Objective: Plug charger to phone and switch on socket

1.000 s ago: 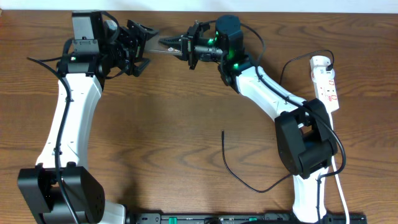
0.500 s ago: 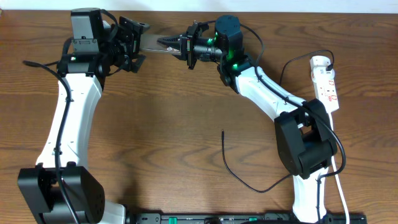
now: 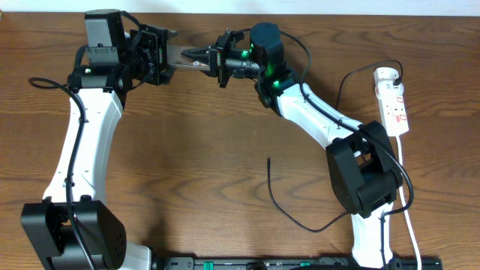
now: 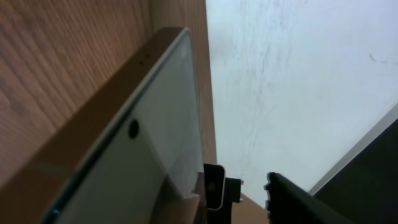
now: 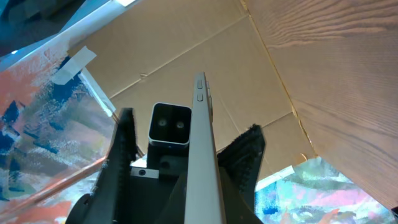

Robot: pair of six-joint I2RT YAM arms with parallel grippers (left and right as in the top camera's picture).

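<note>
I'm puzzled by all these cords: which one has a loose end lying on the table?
The thin black cable: its tip lies free, plugged into nothing. The thick white cord runs from the power strip down out of the picture.

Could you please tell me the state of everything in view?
Silver-grey flat phone: held in the air.
Right end effector: shut on phone.
Left end effector: around phone's other end, grip unclear.
Thin black charger cable: tip loose on table, not in phone.
White power strip socket: switch position unreadable.
</note>
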